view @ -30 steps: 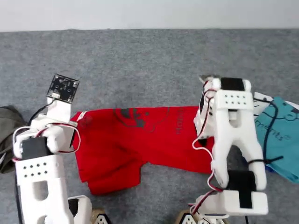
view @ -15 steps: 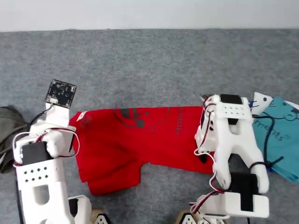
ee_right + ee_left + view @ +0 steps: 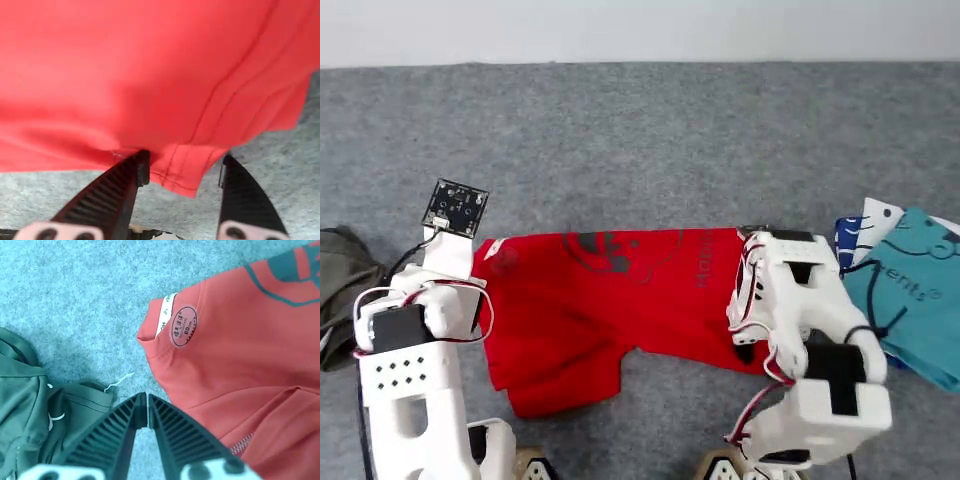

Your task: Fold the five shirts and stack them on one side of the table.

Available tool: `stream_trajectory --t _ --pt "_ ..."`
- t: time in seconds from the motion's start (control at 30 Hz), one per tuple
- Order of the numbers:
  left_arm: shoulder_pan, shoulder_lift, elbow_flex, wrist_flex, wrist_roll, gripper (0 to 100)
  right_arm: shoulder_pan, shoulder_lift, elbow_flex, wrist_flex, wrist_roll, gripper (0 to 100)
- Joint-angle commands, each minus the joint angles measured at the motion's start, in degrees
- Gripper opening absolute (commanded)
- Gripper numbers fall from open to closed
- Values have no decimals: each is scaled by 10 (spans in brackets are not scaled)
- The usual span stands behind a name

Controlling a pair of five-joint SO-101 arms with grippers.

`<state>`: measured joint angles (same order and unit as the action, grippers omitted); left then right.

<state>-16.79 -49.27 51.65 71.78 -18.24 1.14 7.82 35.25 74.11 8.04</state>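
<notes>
Grey table (image 3: 620,130), red shirt (image 3: 600,300) spread mid-table, teal shirt (image 3: 920,290) at one edge, dark green shirt (image 3: 338,272) opposite

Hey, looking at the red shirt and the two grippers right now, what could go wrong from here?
1. The right gripper is open around just a hem corner of the red shirt; closing there may catch too little cloth and slip.
2. The left gripper is shut on nothing, close beside the dark green garment; it might snag that instead.
</notes>
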Motion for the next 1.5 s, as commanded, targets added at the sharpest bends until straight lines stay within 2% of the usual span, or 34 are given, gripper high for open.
stream_trajectory --t 0.0,0.2,0.33,0.63,0.77,1.0,1.27,1.47 --pt "-3 -14 -3 -15 3 18 0 67 -27 -7 -4 151" --pt "-4 -14 -3 -15 -9 18 -3 49 -71 33 -4 10" --pt "-4 -14 -3 -15 -43 17 -6 -5 -105 75 2 8" --pt "-4 -14 -3 -15 -44 17 -47 -82 -259 111 54 9" --pt "-4 -14 -4 -13 -44 16 -65 -51 -341 88 70 9" --pt "-5 -14 -7 -11 -44 16 -62 30 -473 131 69 9" --pt "-5 -14 -7 -11 -43 16 -101 122 -661 37 70 9" --pt "-5 -17 -7 -10 -41 16 -110 191 -775 30 106 9"
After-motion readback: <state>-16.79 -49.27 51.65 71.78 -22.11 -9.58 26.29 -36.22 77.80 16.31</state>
